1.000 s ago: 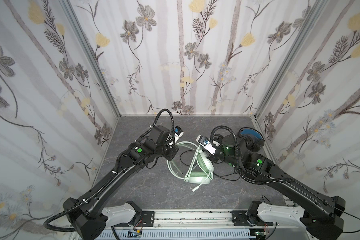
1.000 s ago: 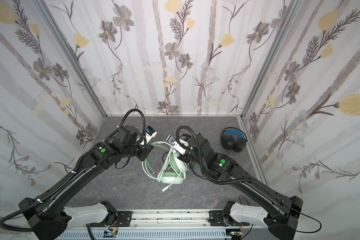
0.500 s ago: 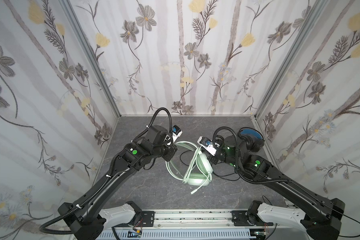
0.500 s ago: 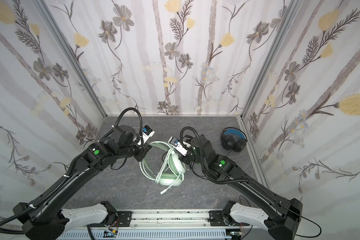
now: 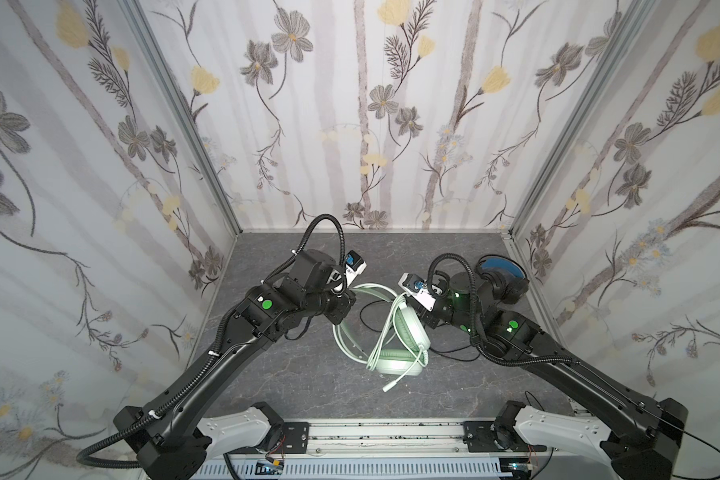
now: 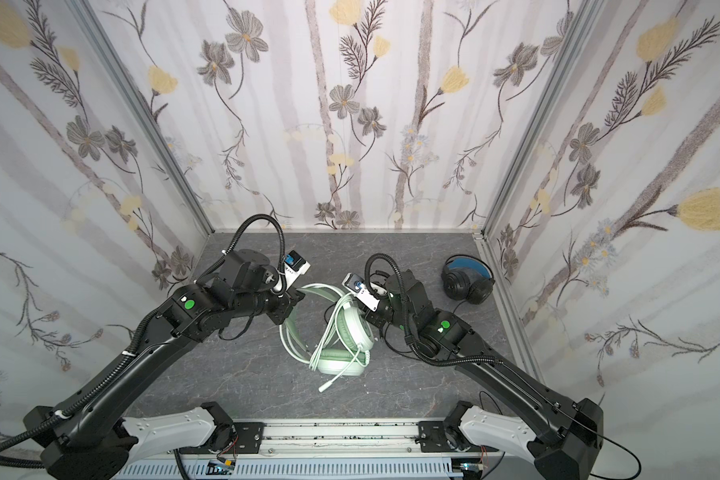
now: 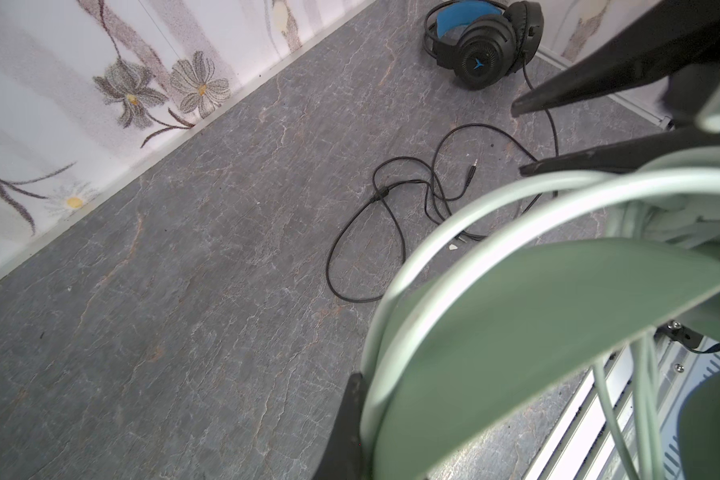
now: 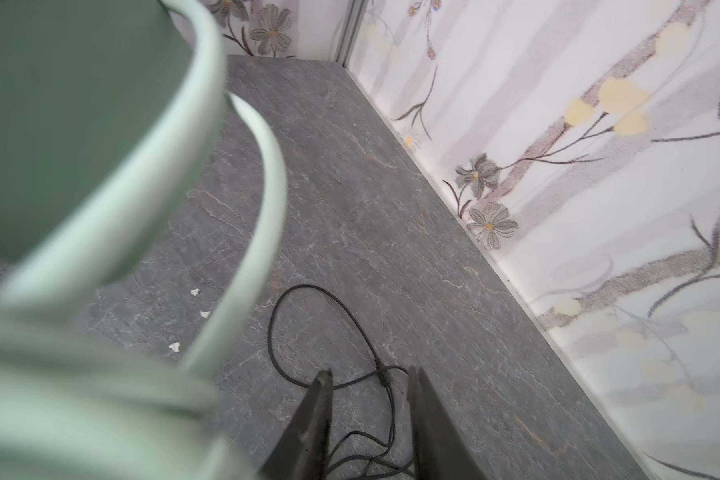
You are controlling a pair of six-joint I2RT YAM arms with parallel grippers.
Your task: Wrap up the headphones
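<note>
grippers flanked the mint headset. left gripper pinched its band; right gripper stood spread.

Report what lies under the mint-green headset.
Under the mint-green headset lies the grey tabletop. The black cable shows on either side of the earcups, so it probably passes beneath. That stretch is covered, as is anything else below the earcups.
</note>
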